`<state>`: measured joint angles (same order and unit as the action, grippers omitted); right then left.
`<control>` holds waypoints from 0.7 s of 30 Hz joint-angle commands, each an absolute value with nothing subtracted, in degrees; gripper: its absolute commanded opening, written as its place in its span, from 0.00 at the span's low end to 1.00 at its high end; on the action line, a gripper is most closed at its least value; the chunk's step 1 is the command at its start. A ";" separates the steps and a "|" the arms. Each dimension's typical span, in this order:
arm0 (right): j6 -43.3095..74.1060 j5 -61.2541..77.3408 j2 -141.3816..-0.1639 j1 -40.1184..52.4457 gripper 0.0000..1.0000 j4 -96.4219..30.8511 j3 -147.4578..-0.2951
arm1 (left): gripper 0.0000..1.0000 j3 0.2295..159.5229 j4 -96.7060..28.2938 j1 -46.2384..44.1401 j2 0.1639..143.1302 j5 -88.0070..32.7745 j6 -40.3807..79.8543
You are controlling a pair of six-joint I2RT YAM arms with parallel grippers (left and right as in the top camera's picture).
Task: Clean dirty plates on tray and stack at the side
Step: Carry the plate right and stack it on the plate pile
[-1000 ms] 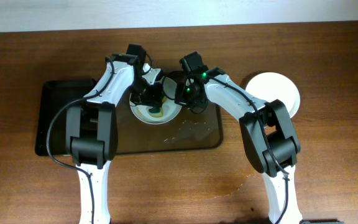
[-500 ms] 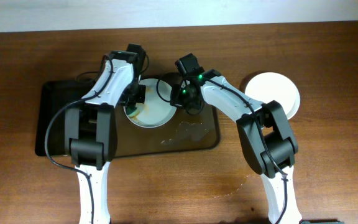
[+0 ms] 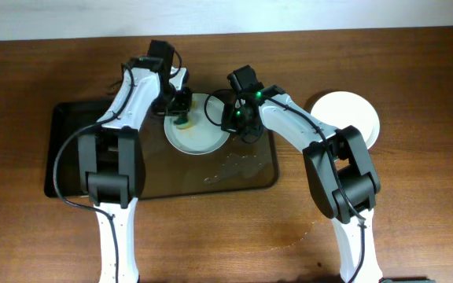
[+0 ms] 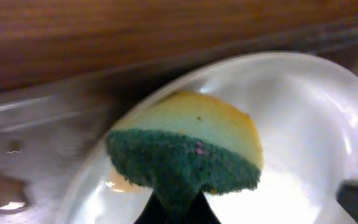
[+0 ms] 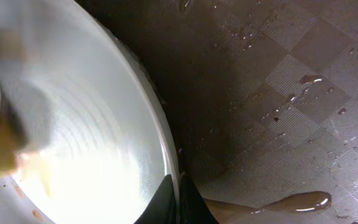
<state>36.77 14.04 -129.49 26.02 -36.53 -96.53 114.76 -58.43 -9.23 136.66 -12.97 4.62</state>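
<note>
Now my left gripper (image 3: 181,108), pinching the sponge (image 4: 185,149), has swept from the middle of the plate (image 3: 204,140) to its rim. My right gripper (image 5: 179,200) clamps the opposite rim, steadying it on the tray (image 3: 77,157). Wiping looks nearly done.

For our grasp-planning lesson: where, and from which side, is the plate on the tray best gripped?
Pinch the plate by its upturned rim on the right side, jaws straddling the edge from above. It lies flat on the tray, and the sponge sits on its left part.
</note>
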 commanded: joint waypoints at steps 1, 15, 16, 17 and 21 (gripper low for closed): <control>35.75 13.32 -130.04 26.28 0.05 -36.64 -96.18 | 0.01 129.80 -68.86 -7.20 137.03 -8.71 6.85; 24.45 -29.54 -110.50 37.47 0.04 -50.94 -96.25 | 0.01 137.82 -75.31 -0.95 139.20 -7.64 6.81; 24.45 -37.95 -110.02 40.47 0.04 -52.18 -96.25 | 0.01 137.82 -75.26 -0.95 139.20 -7.62 6.81; 24.47 -46.35 -109.95 43.68 0.04 -53.25 -96.25 | 0.01 137.84 -75.05 -0.95 139.20 -7.62 6.81; 27.70 -71.70 -109.97 53.32 0.04 -56.01 -96.23 | 0.01 137.82 -74.50 -0.95 139.39 -7.64 6.81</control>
<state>25.61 -50.74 -111.48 49.54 -55.51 -96.09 137.27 -74.72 -0.95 138.67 -8.08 6.11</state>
